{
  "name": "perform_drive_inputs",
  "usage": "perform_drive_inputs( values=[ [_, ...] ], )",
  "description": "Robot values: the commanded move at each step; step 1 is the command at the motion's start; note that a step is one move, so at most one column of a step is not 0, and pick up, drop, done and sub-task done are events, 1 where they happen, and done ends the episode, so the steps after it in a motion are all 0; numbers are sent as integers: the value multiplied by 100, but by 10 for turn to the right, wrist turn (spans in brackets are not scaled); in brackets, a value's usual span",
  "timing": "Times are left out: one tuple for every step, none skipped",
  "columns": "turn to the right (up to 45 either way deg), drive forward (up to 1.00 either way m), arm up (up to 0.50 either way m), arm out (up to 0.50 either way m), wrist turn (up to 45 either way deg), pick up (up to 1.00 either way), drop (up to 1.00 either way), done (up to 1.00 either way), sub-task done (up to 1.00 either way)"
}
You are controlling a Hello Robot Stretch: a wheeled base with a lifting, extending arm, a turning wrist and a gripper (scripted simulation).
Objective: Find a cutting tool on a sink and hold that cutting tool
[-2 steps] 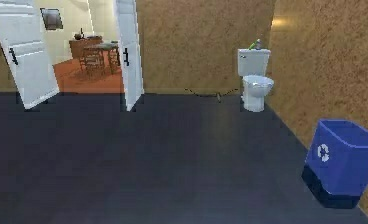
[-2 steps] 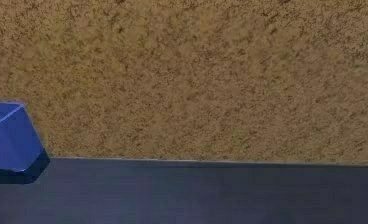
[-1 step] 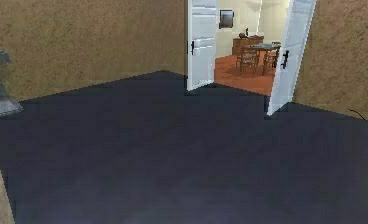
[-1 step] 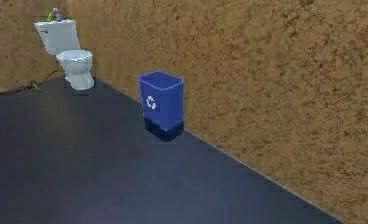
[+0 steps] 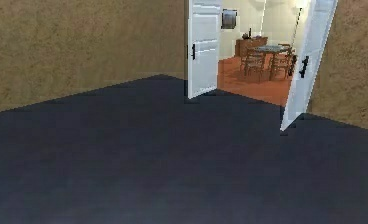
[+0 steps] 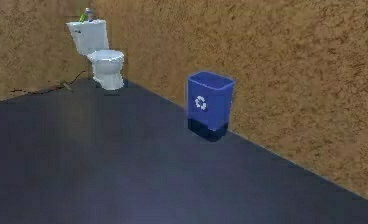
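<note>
Toilet: a white toilet (image 6: 102, 58) is seen at 11 o'clock in the arm side view, set with its tank against the brown wall (image 6: 292, 60), as is usual for the plumbing
Tank top: a small green thing (image 6: 86, 14) is stood on the tank; what it is cannot be told
Bin: a blue recycling bin (image 6: 209, 100) is placed at 12 o'clock, close to the wall, so that the dark floor (image 6: 112, 160) is kept free
Doors: white doors (image 5: 204, 45) are seen at 1 o'clock in the forward view, swung open, so that a passage is given
Room beyond: a table (image 5: 272, 48) with chairs is set on an orange floor
Cutting tool: its place cannot be told; the sink is not yet found, and because of the toilet it is judged to be near
Tool: its state cannot be told
</note>
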Motion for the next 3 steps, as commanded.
perform_drive_inputs(
  values=[
    [-450, 0, 0, 0, 0, 0, 0, 0, 0],
    [0, 100, 0, 0, 0, 0, 0, 0, 0],
    [0, 100, 0, 0, 0, 0, 0, 0, 0]
  ],
)
